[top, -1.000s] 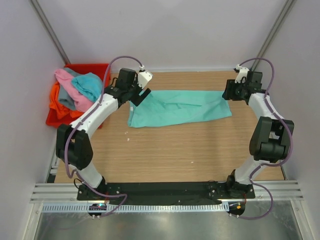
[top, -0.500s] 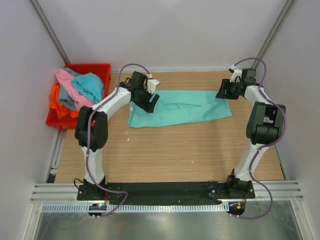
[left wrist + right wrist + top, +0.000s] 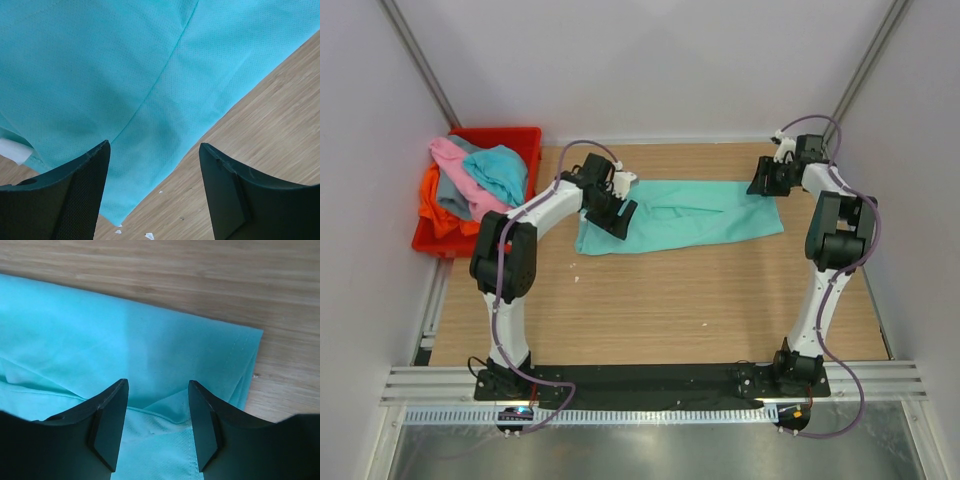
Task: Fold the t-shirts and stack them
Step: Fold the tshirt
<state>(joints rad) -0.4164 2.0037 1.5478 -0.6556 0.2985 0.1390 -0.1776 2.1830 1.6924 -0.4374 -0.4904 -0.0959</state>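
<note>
Wood-grain table is seen beneath both arms, with pale walls around it. Across its far half the mint shirt is laid flat, stretched from left to right. The left gripper is held over the shirt's left end with its jaws spread. Between its fingers only cloth and bare wood are seen, and nothing is pinched. The right gripper is poised over the shirt's far right corner, likewise spread. Its fingers stand either side of a fold, and no cloth is clamped. In the red bin at far left the pink shirt, turquoise shirt, orange shirt and grey shirt are heaped, well apart from both grippers.
</note>
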